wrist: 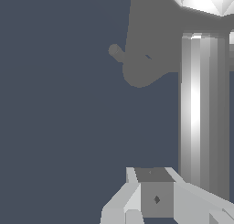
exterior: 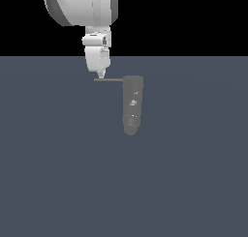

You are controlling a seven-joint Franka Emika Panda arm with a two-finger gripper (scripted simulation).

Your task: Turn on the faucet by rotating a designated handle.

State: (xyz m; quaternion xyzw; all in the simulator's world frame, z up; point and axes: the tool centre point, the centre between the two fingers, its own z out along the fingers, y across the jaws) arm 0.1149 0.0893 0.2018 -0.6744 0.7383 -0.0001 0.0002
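- Overhead, the white gripper (exterior: pixel 100 76) hangs with its pointed tip at the far end of the handle (exterior: pixel 109 79); touching or not, I cannot tell.
- Whether its fingers are open or closed is unclear.
- The grey faucet (exterior: pixel 131 105) lies on the dark floor (exterior: pixel 58 173), handle pointing toward the exterior view's left.

I note the faucet (exterior: pixel 131 105) matt grey, speckled; the handle (exterior: pixel 110 80) shiny; fingers (exterior: pixel 100 74) matt light grey, smooth.
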